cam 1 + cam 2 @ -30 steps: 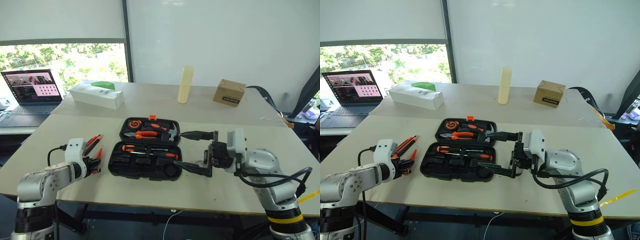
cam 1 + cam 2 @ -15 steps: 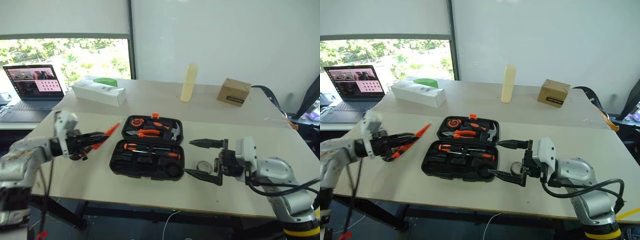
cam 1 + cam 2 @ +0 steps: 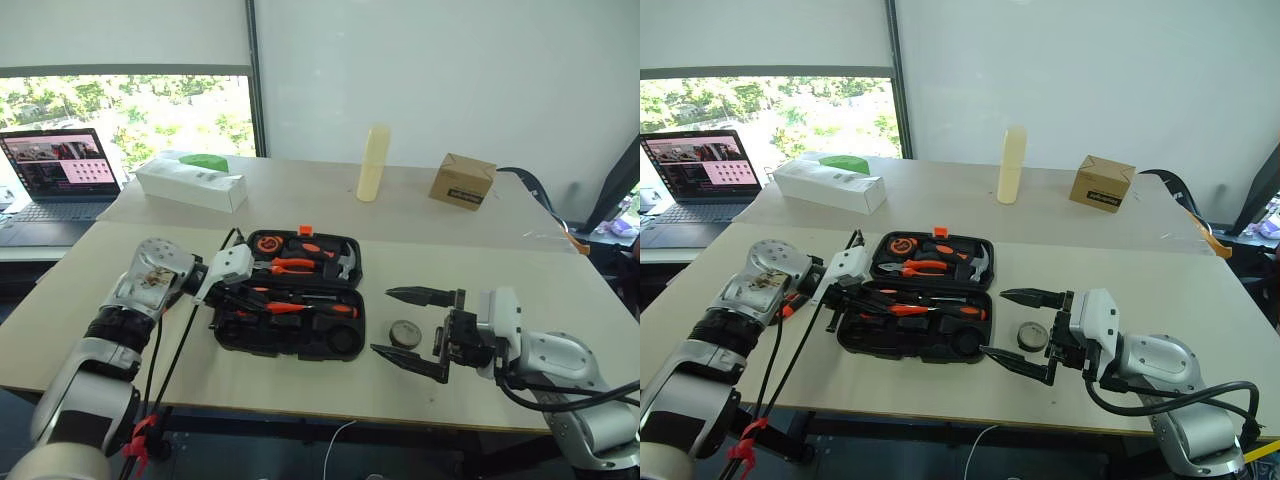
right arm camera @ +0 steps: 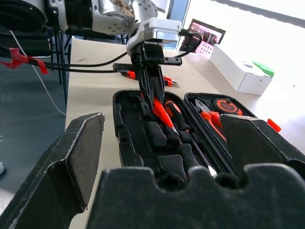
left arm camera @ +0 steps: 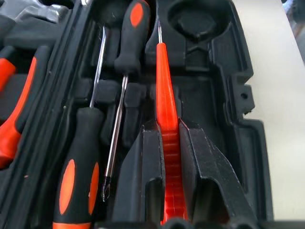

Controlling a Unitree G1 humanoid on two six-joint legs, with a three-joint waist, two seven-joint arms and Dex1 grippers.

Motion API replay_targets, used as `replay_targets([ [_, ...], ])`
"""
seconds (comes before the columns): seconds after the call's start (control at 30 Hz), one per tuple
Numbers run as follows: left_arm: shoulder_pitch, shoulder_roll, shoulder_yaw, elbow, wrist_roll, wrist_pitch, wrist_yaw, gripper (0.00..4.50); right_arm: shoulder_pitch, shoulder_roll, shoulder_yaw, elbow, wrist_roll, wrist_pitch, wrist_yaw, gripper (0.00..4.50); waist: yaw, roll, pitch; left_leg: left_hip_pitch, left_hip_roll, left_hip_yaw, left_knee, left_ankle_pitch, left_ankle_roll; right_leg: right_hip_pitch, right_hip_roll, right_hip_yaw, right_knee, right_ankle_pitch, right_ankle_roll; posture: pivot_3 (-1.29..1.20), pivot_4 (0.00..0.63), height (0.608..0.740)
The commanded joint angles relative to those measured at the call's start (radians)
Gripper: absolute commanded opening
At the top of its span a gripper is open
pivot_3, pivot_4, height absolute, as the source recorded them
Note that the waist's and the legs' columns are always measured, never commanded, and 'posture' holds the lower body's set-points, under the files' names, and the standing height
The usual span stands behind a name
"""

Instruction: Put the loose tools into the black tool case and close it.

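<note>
Now the left pincer (image 3: 262, 302) reaches over the near half of the open black tool case (image 3: 290, 325), pinching the small slim orange tool (image 5: 167, 129) between its fingers (image 5: 143, 176); a second ago that arm hung at the bench's near left corner, and half a second ago it was lifted out to the left with the orange tool already in its grip. From the left wrist, the slim tool lies along a moulded slot, its metal tip pointing toward the round recess, with two orange-and-black screwdrivers (image 5: 81, 176) seated in the slots just beside it. Another orange-handled tool (image 4: 164, 80) lies on the bench (image 3: 300, 385) beyond the case's left end, seen from the right wrist. The right pincer (image 3: 415, 330) hovers level beside the case's right end, its two black fingers spread wide and holding nothing; it has drawn away from the case since a second ago, uncovering the small round tape roll (image 3: 404, 333) that lies on the bench between those fingers. The lid half, with pliers (image 3: 292, 267), hammer and tape measure, lies flat as before.
</note>
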Motion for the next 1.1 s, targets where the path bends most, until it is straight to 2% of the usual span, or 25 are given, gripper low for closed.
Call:
replay_targets([
  [0.03, -0.039, 0.006, 0.047, 0.044, -0.034, -0.010, -0.027, 0.03, 0.008, -0.003, -0.024, -0.042, 0.011, -0.008, -0.022, 4.50, -0.001, 0.000, 0.000, -0.001, 0.000, 0.000, 0.002, -0.001, 0.001, 0.000, 0.000, 0.000, 0.000, 0.000, 0.000, 0.00, 0.150, 0.740],
  [0.17, -0.039, 0.027, 0.023, 0.091, 0.000, -0.068, -0.027, 0.03, 0.007, -0.006, -0.022, -0.038, 0.015, -0.009, -0.026, 4.50, 0.000, 0.000, 0.000, -0.002, 0.000, -0.001, 0.006, -0.002, 0.004, 0.000, -0.001, 0.000, 0.001, 0.000, 0.002, 0.00, 0.150, 0.740],
  [0.77, -0.184, -0.086, -0.037, 0.356, 0.200, -0.219, -0.001, 0.03, -0.016, 0.009, 0.004, -0.031, 0.009, -0.006, -0.036, 4.50, 0.001, 0.000, 0.000, -0.005, -0.001, -0.002, 0.009, -0.003, 0.005, 0.000, -0.001, -0.001, 0.001, 0.001, 0.004, 0.00, 0.150, 0.740],
  [1.1, -0.202, -0.091, -0.055, 0.410, 0.225, -0.224, -0.027, 0.03, -0.013, 0.015, 0.015, -0.033, 0.008, -0.010, -0.047, 4.50, 0.002, 0.000, 0.000, -0.004, -0.001, -0.002, 0.009, -0.003, 0.005, 0.000, -0.001, -0.001, 0.001, 0.001, 0.004, 0.00, 0.150, 0.740],
])
